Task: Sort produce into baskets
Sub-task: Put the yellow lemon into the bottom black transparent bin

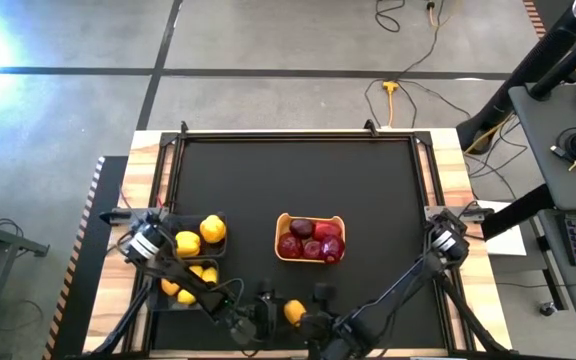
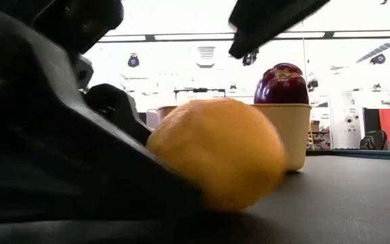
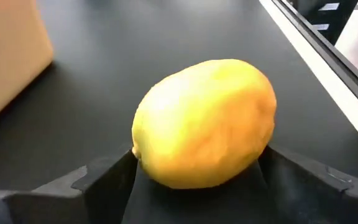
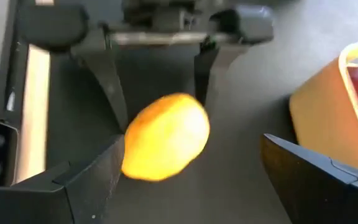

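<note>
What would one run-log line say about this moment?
left gripper: around oval yellow lemon on black table | right gripper: open, beside lemon | shallow tan tray: holds dark red fruits

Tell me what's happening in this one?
Both arms meet at the table's near edge over one yellow lemon lying on the black mat. The left tool has its fingers either side of it; the right tool stands open, facing it. Dark red fruits fill the shallow tan tray; other yellow produce sits in the dark bins.
</note>
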You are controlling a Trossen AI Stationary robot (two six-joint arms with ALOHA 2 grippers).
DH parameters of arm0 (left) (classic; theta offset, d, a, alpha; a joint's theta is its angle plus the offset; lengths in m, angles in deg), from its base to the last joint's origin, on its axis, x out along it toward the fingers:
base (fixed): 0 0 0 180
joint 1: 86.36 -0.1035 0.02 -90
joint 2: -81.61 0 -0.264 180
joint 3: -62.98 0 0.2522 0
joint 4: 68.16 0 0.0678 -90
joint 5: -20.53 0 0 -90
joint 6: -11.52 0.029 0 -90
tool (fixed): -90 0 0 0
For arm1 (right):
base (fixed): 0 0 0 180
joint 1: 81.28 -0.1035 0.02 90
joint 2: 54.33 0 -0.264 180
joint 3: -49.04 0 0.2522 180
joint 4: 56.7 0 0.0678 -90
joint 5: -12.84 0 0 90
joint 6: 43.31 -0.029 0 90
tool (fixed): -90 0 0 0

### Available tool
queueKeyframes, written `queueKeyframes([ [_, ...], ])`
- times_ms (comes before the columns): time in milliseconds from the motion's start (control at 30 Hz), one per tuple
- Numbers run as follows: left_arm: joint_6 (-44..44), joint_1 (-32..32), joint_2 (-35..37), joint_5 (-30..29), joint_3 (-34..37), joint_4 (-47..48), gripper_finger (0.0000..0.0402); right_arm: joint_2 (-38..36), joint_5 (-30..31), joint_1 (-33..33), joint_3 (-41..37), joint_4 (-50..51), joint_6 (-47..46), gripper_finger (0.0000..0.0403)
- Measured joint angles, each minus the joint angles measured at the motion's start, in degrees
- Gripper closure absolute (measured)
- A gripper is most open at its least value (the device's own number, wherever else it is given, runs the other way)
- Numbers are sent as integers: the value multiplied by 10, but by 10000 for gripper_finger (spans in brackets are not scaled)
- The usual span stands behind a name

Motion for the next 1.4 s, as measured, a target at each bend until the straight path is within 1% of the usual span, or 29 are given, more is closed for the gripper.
queueKeyframes([
  [167,14,-1,-27,-2,-49,1,108,-1,0,-8,45,52,-5,39],
  [333,29,-2,-37,0,-90,41,161,-1,0,-15,73,103,-37,39],
  [467,26,-2,-36,-2,-106,93,200,-1,-6,-22,73,165,-115,39],
  [567,13,-2,-36,-2,-116,127,205,-1,-51,-25,61,222,-189,39],
  [633,6,-2,-36,-2,-119,143,200,-1,-72,-27,46,252,-231,39],
  [733,3,-2,-35,-12,-120,154,182,-1,-74,-28,14,291,-280,39],
  [833,-2,-1,-29,-42,-114,170,158,-1,-76,-26,-18,312,-308,39],
  [967,-19,-7,-25,-48,-114,178,120,0,-74,-24,-42,321,-327,39],
  [1067,-29,-16,-34,-45,-114,142,91,0,-75,-20,-51,289,-325,39],
  [1200,-24,-22,-58,-7,-121,85,62,0,-76,-18,-55,210,-294,39],
  [1300,-25,-22,-78,-4,-145,77,51,0,-76,-17,-55,171,-276,39],
  [1400,-24,-25,-92,-8,-165,80,50,0,-75,-17,-55,153,-262,39],
])
